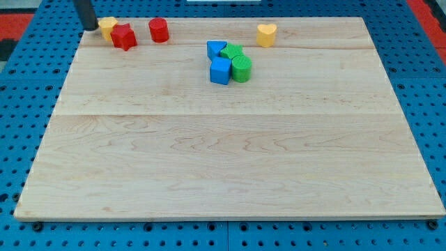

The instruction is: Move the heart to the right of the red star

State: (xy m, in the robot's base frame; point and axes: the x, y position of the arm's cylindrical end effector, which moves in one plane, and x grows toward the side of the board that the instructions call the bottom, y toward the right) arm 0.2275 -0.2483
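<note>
— Tool? A straight dark rod with no jaws to open or close, gripping nothing. My tip (90, 28) down at the top-left corner of the pale wooden worktop (230, 167), just left of a small yellow block (106, 26) of unclear shape, close beside it; contact impossible to tell.

— And the task's pieces?

— Yellow heart-shaped block (266, 34) near the view's top edge, right of centre, alone, well apart from my tip. Red star-shaped block (124, 37) at the top left, touching or nearly touching the small yellow block's lower right side.

— Anything between the star and the heart?

— A red block (159, 30), roughly cylindrical, just right of the star with a small gap. Further right and lower, a tight cluster: blue triangular block (216, 49) at upper left, green block (233, 52) of unclear shape at upper right, blue cube (220, 71) at lower left, green cylinder (242, 70) at lower right, all pressed together. Heart up and to the right of that cluster, clear of it.
</note>
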